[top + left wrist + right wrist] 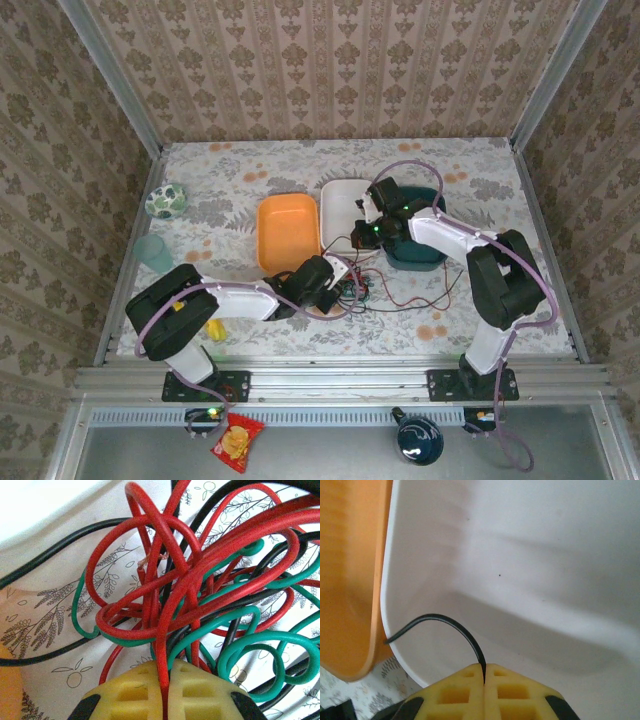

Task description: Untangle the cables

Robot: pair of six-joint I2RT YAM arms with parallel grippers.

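Tightly knotted cables [175, 580], black cable [435, 616] vanishing between pads [520, 695]

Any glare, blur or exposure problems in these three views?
Top external: evenly lit, sharp, though the thin tangled cables are tiny. Left wrist: white plastic tray blown out top left; thin red cable crisp. Right wrist: orange plastic tray soft; thin black cable sharp.
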